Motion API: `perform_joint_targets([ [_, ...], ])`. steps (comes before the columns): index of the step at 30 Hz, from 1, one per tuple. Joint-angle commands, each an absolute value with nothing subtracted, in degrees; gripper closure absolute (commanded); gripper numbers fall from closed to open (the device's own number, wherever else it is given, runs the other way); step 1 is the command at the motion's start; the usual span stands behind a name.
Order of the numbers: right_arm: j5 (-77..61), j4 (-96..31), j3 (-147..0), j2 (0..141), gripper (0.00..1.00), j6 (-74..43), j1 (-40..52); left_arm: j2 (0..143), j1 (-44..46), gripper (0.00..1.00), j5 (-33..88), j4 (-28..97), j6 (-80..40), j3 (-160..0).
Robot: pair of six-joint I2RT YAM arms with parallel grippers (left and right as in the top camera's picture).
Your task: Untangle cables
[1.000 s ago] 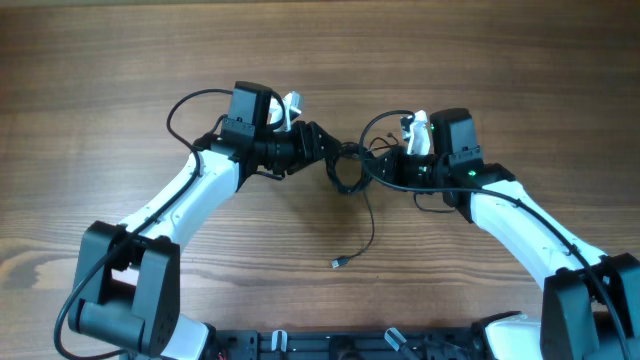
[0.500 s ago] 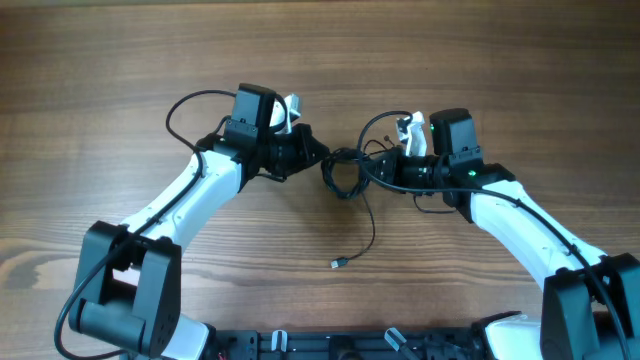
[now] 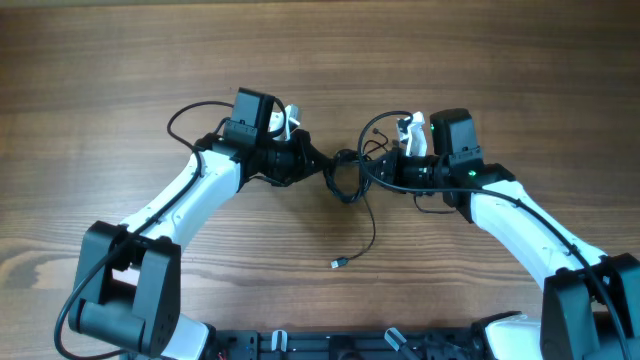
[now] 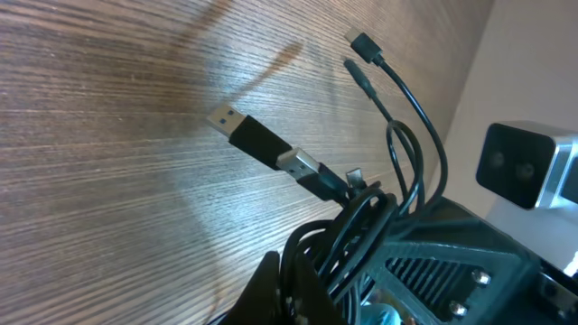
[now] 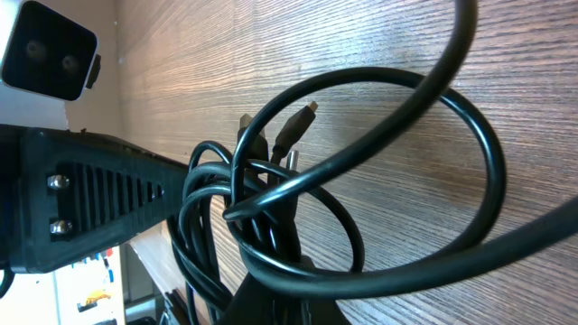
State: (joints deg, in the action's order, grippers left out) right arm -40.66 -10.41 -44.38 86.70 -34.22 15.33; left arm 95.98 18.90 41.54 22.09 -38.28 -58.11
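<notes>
A brown wood-grain surface (image 3: 320, 60) fills the overhead view. Nothing of the room shows except a pale blurred strip past its edge in the wrist views, too soft to make out. The white left arm (image 3: 185, 195) and right arm (image 3: 520, 225) reach in from the near corners, both cut off by the lower border, and meet head-on near the middle.

Between them hangs the cables (image 3: 348, 172), a small knot of thin black loops. The left jaws are together, clamped on the bundle's left side. The right jaws are likewise closed on its right side. In both wrist views the pinch itself falls below the frame, so which strands are held cannot be told. The arms' own thicker black leads (image 3: 185, 105) arc just beside the bundle and muddle its outline from above.

One strand trails toward the near edge and ends in a small plug (image 3: 339, 263) lying on the wood. The left wrist view shows two USB plugs (image 4: 237, 126) and two slimmer plug ends (image 4: 361, 43) poking out of the loops.
</notes>
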Motion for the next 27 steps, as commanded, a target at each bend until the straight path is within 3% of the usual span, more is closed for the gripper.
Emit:
perform_joint_targets([
  [1,-36.8,-10.2,-44.5,86.8,0.96,-36.8,15.6,95.7,19.0,0.96,46.0,22.1,-38.6,-58.4],
  [6,-21.1,-18.1,-44.5,86.8,0.96,-48.5,15.5,94.6,12.9,0.96,45.5,21.9,-36.2,-58.4],
  [12,-20.6,-17.8,-44.5,86.8,0.96,-49.2,15.5,92.7,11.3,0.96,45.4,20.2,-36.2,-58.4],
  [13,-23.6,-15.9,-44.5,86.8,0.96,-46.2,15.5,92.7,11.4,0.89,45.4,20.2,-36.2,-58.4],
  [15,-32.1,-9.6,-44.5,86.8,0.96,-41.8,15.6,92.8,11.9,0.51,45.4,20.4,-36.3,-58.3],
  [18,-40.1,-2.6,-44.5,86.8,0.96,-39.9,15.6,92.8,13.1,0.46,45.4,20.4,-38.6,-58.3],
  [21,-43.0,-0.4,-44.5,86.8,0.96,-39.6,15.6,92.8,14.0,0.46,45.4,20.4,-42.3,-58.3],
  [24,-43.0,-0.4,-44.5,86.8,0.96,-39.6,15.6,92.8,14.1,0.54,46.0,20.3,-44.4,-58.3],
  [25,-43.0,-0.4,-44.5,86.8,0.96,-39.6,15.6,92.8,14.1,0.59,46.6,20.2,-44.4,-58.3],
  [26,-42.9,-0.4,-44.5,86.8,0.96,-39.6,15.6,92.8,14.1,0.73,47.4,20.0,-44.4,-58.3],
  [27,-43.0,-0.4,-44.5,86.8,0.96,-39.6,15.6,92.8,14.1,0.80,47.8,19.9,-44.5,-58.3],
])
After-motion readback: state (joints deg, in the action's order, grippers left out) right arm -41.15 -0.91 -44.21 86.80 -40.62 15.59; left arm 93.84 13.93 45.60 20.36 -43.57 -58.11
